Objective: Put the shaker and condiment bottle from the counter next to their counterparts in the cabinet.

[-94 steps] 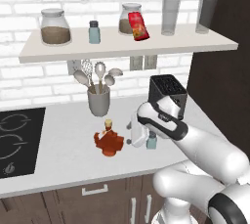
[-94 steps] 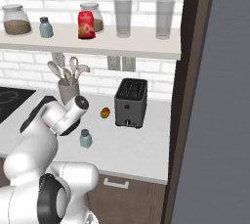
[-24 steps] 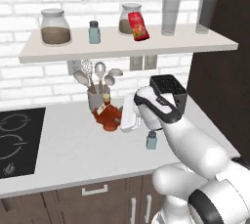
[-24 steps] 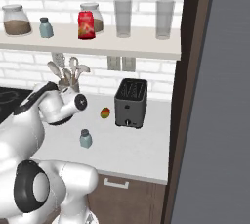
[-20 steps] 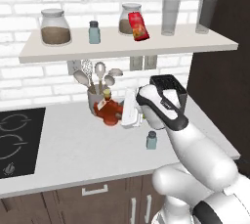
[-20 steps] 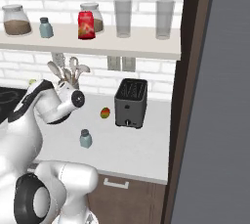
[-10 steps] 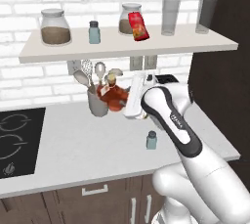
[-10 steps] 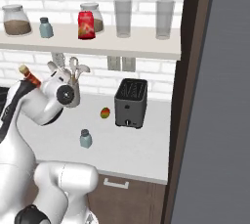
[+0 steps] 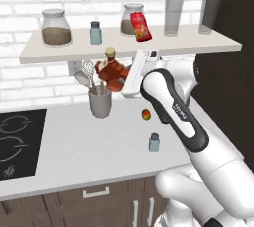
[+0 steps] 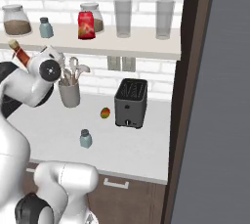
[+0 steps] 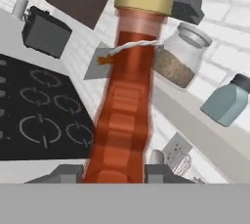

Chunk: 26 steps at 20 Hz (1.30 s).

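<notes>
My fingers (image 11: 163,173) are clenched on the squat brown-red bottle with a tan-yellow cap (image 9: 112,69), which I hold tilted in the air, just under the front edge of the long pale beige shelf (image 9: 198,48). Right below it stands the grey cup of kitchen utensils (image 9: 100,103). The small blue-grey shaker with a dark cap (image 9: 154,141) stands on the pale worktop (image 9: 74,146), near a small red-green fruit (image 9: 145,114). On the shelf stand its twin shaker (image 9: 95,32), a slim red labelled container (image 9: 141,26) and a glass jar with brown contents (image 9: 55,27). My arm reaches up and to the left, my gripper (image 9: 130,76) level with the shelf edge.
</notes>
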Available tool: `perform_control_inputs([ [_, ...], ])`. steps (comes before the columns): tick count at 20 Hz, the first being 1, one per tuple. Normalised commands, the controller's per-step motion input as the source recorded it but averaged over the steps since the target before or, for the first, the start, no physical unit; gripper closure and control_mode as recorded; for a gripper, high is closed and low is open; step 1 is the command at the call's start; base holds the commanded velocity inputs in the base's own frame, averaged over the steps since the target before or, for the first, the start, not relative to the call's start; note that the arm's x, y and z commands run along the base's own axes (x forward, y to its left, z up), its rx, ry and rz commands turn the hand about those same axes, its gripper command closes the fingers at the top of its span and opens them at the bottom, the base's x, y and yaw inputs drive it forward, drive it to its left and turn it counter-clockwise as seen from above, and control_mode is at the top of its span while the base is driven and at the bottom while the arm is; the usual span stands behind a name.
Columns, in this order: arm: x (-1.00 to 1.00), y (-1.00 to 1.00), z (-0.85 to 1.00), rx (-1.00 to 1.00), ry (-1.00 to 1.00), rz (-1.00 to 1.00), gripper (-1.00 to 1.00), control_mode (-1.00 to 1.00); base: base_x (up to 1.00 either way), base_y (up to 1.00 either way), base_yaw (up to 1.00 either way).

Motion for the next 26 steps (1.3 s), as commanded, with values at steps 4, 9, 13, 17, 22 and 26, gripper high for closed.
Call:
perform_control_inputs([
  [4,-0.23,-0.02,0.87,0.04,0.0,-0.11,1.0,-1.0,0.0,0.0,0.0],
  [9,-0.01,-0.03,0.35,0.06,0.0,-0.28,1.0,-1.0,0.0,0.0,0.0],
  [13,0.0,-0.01,0.03,0.0,-0.02,-0.36,1.0,-1.0,0.0,0.0,0.0],
  [17,-0.16,-0.27,0.52,0.08,-0.1,-0.09,1.0,-1.0,0.0,0.0,0.0],
  [22,-0.03,-0.36,0.53,0.23,0.01,-0.03,1.0,-1.0,0.0,0.0,0.0],
  [26,0.37,-0.05,0.2,0.14,0.18,-0.08,1.0,-1.0,0.0,0.0,0.0],
])
